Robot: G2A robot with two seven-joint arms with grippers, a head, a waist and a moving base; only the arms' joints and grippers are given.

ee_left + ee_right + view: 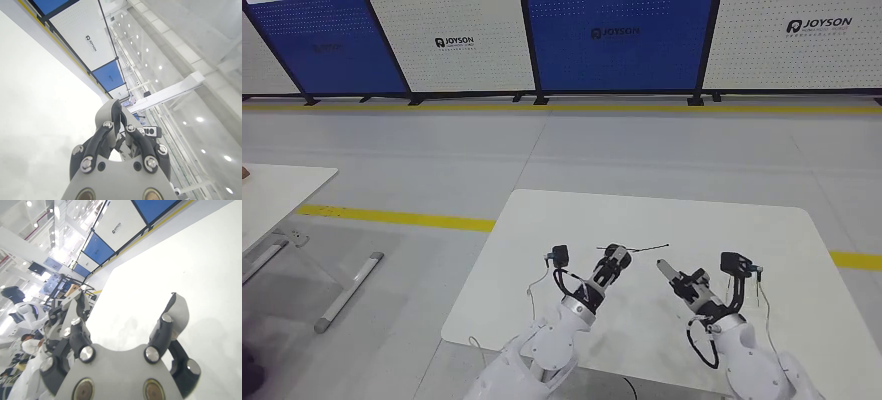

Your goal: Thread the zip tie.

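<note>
On white table, zip tie at left gripper, fingers clenched together; right gripper fingers spread apart.

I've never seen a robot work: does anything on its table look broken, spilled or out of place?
Nothing stands out. The zip tie runs straight across the tip of the shut left gripper, over the table; the right gripper is open nearby.

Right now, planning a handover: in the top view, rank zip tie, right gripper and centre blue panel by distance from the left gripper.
1. zip tie, at its tip.
2. right gripper, beside it.
3. centre blue panel, far wall.
</note>
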